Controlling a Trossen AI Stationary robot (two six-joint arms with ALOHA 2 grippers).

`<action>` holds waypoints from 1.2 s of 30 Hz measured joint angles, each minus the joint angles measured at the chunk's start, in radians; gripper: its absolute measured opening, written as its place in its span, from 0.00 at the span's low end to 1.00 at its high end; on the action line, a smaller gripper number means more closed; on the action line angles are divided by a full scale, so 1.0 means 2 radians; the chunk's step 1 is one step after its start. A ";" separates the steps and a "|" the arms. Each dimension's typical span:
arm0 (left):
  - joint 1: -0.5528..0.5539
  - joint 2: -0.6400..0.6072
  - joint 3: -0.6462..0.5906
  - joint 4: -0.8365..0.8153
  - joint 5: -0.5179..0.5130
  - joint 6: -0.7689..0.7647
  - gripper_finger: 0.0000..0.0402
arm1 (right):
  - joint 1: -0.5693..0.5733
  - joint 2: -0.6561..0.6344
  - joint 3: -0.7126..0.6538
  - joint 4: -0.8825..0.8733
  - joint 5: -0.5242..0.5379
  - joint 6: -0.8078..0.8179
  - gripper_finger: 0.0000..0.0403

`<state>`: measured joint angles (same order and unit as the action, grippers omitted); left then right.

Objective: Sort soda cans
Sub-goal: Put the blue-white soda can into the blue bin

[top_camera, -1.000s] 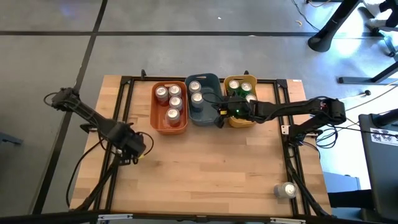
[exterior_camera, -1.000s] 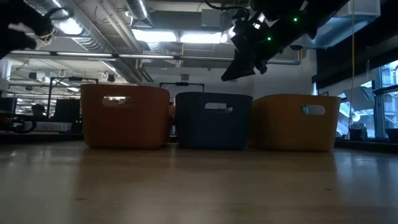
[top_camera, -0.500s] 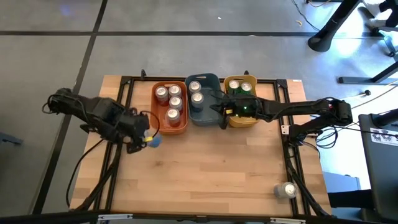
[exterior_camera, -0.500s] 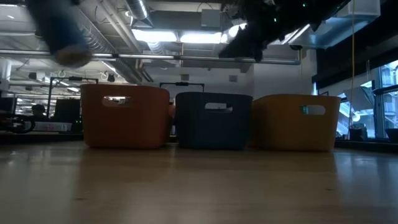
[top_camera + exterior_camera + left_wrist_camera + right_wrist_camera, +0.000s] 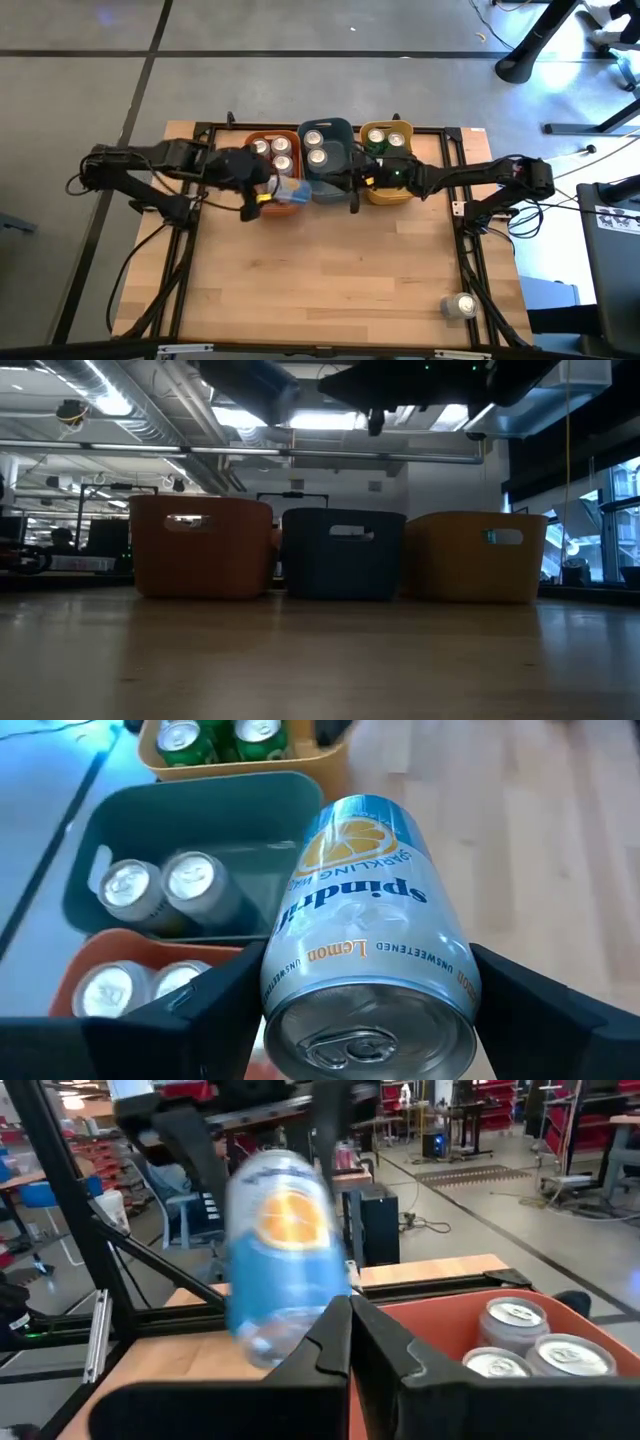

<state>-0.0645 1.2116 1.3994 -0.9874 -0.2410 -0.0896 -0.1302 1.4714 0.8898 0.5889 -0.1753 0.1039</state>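
The left gripper (image 5: 365, 1010) pinches a smooth pale-blue lemon can (image 5: 370, 930) across its round body, carried lying sideways over the near edge of the orange bin (image 5: 262, 205), probably heading for the blue bin (image 5: 330, 190) of silver cans. The right gripper (image 5: 352, 185), fingers pressed together and empty, hovers between the blue and yellow bins (image 5: 392, 192). A stray can (image 5: 460, 305) lies near right.

Orange bin (image 5: 252, 202), dark blue-grey bin (image 5: 338, 128), yellow bin (image 5: 385, 194): in a row, touching, directly under both sets of jaws. Wooden surface (image 5: 340, 270), black-framed. Grey floor (image 5: 300, 60) beyond.
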 joint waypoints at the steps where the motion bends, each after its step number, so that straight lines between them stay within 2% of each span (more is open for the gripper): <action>1: 0.006 0.007 0.000 0.005 0.000 0.009 0.72 | 0.000 0.004 0.000 0.005 0.002 -0.001 0.02; 8: 0.029 0.043 -0.001 0.063 -0.001 0.066 0.72 | 0.004 0.010 0.000 -0.006 0.011 -0.002 0.02; 12: 0.033 0.046 -0.002 0.093 -0.001 0.087 0.72 | 0.004 0.010 0.000 -0.042 0.040 -0.012 0.02; 21: 0.055 0.050 -0.002 0.158 0.001 0.108 0.72 | 0.002 0.010 0.000 -0.063 0.086 -0.034 0.02; 30: 0.075 0.082 -0.001 0.211 0.017 0.117 0.72 | 0.002 0.010 -0.001 -0.099 0.117 -0.047 0.02; 36: 0.104 0.106 0.000 0.237 0.027 0.127 0.72 | 0.003 -0.044 -0.002 -0.207 0.189 -0.068 0.02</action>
<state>0.1425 1.4235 1.3985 -0.5142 -0.1868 0.1650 -0.1238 1.3831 0.8864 0.1759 0.2019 -0.0329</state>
